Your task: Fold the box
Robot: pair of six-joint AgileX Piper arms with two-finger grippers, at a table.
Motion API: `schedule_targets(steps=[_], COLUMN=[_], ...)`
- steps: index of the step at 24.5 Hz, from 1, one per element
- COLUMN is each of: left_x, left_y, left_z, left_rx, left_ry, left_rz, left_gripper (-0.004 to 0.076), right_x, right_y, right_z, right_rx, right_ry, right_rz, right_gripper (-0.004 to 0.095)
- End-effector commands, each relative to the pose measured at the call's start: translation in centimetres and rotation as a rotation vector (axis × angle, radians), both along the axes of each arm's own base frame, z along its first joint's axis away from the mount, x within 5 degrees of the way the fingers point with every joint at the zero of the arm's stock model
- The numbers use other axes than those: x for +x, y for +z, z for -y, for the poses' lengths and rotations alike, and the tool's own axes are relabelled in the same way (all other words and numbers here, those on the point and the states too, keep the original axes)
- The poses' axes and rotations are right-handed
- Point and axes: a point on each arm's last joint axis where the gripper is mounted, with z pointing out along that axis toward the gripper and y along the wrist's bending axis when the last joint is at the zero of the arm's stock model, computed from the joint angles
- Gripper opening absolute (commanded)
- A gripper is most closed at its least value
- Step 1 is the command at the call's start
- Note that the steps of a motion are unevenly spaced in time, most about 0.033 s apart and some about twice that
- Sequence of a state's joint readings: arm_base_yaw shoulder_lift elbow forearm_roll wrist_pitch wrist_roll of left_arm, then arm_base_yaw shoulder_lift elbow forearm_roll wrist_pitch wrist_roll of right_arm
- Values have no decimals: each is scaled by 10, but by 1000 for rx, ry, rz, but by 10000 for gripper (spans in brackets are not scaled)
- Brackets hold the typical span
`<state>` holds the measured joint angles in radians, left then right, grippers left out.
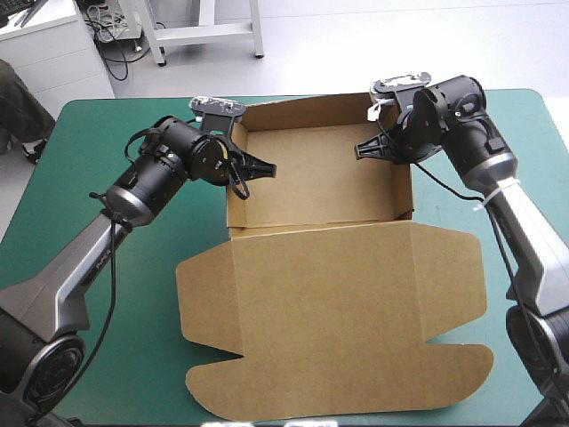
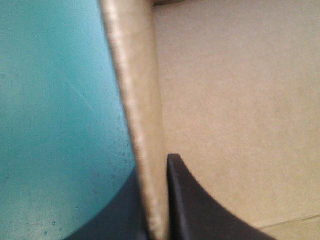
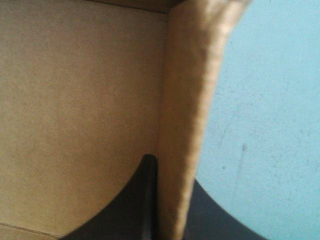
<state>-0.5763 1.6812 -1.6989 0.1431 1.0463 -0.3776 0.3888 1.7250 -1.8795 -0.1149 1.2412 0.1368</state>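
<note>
One brown box (image 1: 329, 302) is held up above the middle of the worktop (image 1: 98, 133) with its teal-green cover. Its long axis runs from the far edge toward the near one. The open tray (image 1: 316, 182) sits at the far end, mouth upward, and the lid (image 1: 338, 329) is flat, reaching toward the robot. Two tools hold the box, one on each side. The left tool (image 1: 255, 169) pinches the tray's left wall (image 2: 135, 100). Its two black fingers (image 2: 200, 210) are nearly together, one outside over the cover and one inside the tray. The right tool (image 1: 369, 149) grips the right wall (image 3: 187, 90) the same way, its fingers (image 3: 130, 205) all but meeting on the board.
</note>
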Motion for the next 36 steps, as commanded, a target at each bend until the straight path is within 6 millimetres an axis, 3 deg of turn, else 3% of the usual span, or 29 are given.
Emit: schedule_targets(steps=[1, 6, 13, 28, 30, 31, 32, 33, 35, 36], left_x=[0, 15, 37, 56, 56, 56, 55, 54, 53, 52], left_y=[20, -6, -32, -70, -72, -71, -71, -70, -70, -69], left_z=[14, 22, 12, 10, 10, 10, 10, 9, 7, 5], left_rx=[-99, -25, -56, -17, -12, -11, -10, -13, 0, 21], left_ry=[-99, -146, -104, -134, -135, -136, -136, -130, -109, -105], left_rz=[131, 91, -17, -135, -143, -146, -148, -151, -163, -174], left_gripper=[-12, -11, -10, 12, 137, 270, 325, 430, 504, 504], right_x=[-5, 14, 32, 49, 50, 50, 49, 49, 49, 49], right_y=[7, -24, -53, -83, -85, -85, -85, -85, -85, -84], right_z=[-19, -26, -28, -25, -26, -27, -27, -27, -27, -27], right_rx=[119, 66, 44, 25, 24, 31, 36, 36, 38, 40], right_ry=[119, 148, 138, 155, 155, 161, 164, 164, 160, 158], right_rz=[-1, -91, -156, -229, -238, -240, -241, -241, -242, -239], right_gripper=[-18, -18, -18, 11, 136, 282, 377, 563, 731, 757])
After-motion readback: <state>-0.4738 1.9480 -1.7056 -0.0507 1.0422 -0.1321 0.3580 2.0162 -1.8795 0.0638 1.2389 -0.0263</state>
